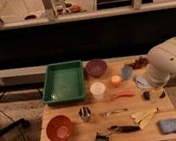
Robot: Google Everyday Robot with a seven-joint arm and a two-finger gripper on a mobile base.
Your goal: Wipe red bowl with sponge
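The red bowl (pixel 59 128) stands upright and empty at the front left of the wooden table (pixel 82 137). The blue-grey sponge (pixel 170 125) lies flat at the front right corner. My gripper (pixel 154 95) hangs from the white arm (pixel 168 61) over the table's right side. It is above and behind the sponge, far to the right of the bowl. Its two fingertips stand apart with nothing between them.
A green tray (pixel 47 87) sits at the back left, a purple bowl (pixel 96 67) beside it. A white cup (pixel 98 89), orange items (pixel 116 80), a metal cup (pixel 84 114), a yellow peel-like thing (pixel 144 117) and a black-handled tool (pixel 124 128) lie mid-table.
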